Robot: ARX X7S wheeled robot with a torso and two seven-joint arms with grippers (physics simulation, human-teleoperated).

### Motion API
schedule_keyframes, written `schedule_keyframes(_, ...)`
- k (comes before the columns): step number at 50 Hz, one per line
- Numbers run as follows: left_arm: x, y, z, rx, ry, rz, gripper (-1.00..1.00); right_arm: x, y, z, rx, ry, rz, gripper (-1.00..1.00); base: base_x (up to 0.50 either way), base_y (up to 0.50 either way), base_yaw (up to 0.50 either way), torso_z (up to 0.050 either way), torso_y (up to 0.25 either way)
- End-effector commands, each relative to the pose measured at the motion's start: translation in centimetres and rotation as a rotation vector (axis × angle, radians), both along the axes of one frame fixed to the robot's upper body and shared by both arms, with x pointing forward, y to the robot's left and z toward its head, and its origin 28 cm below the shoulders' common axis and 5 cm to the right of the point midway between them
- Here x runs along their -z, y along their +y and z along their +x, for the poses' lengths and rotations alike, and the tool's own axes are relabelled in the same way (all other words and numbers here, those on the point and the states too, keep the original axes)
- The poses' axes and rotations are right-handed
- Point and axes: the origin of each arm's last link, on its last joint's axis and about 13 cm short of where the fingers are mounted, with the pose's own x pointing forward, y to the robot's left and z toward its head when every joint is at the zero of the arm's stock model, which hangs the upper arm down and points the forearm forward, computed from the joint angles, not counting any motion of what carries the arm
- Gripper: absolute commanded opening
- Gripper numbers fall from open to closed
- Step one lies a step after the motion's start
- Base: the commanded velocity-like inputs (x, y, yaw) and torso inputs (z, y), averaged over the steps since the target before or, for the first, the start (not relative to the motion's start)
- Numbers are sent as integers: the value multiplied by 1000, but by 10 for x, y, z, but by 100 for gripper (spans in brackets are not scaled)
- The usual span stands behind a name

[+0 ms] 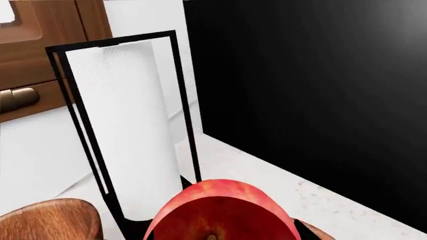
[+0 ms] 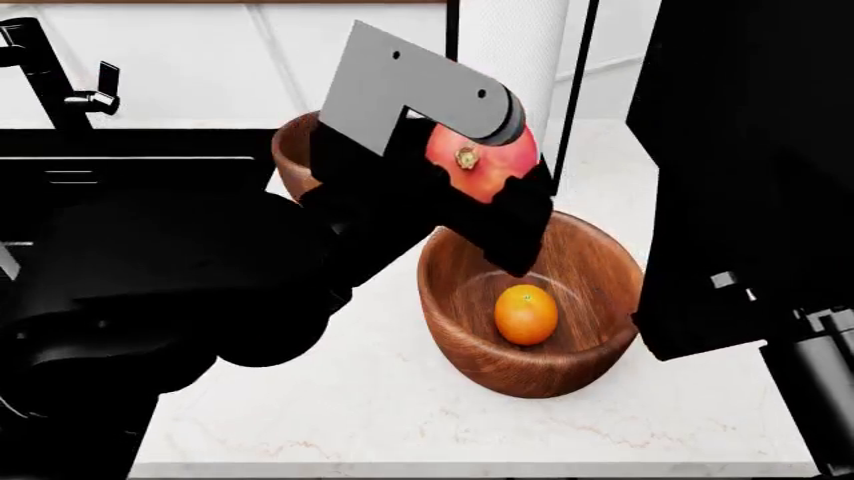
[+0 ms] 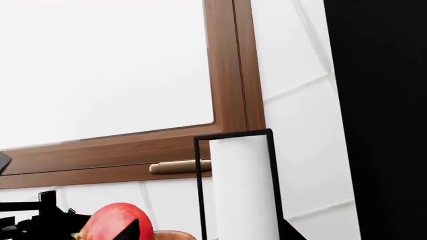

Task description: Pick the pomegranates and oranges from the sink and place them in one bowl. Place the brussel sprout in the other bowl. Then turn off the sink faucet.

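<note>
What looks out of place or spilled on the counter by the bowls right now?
Nothing stands out. The orange sits inside the larger bowl, the left gripper holds the pomegranate above it, and the paper towel roll stands upright in its holder.

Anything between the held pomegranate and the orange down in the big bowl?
Nothing but the left gripper's own jaws; head view shows the pomegranate above the larger bowl, the orange inside.

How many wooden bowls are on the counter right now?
2: the larger bowl holds the orange; the smaller bowl sits behind the left gripper, partly hidden.
</note>
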Motion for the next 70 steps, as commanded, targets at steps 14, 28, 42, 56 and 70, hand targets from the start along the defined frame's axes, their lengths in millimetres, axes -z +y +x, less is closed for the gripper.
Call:
schedule_keyframes(14, 4, -19, 11, 45, 49, -19, -100, -3, -4, -9, -10, -40, 20, 100, 0, 0, 0, 0, 1)
schedule_keyframes(28, 9, -26, 16, 44, 68, -11, -100, -5, -5, -14, -15, -59, 23, 100, 0, 0, 0, 0, 1)
schedule_keyframes(42, 23, -31, 30, 28, 103, 15, -100, -5, -4, -12, -19, -57, 23, 100, 0, 0, 0, 1, 0)
schedule_keyframes(56, 36, -32, 27, 34, 120, 47, -100, -3, -5, -13, -18, -53, 26, 100, 0, 0, 0, 0, 1)
schedule_keyframes(70, 42, -35, 34, 27, 144, 59, -100, -4, -5, -12, -19, -51, 32, 100, 0, 0, 0, 0, 1)
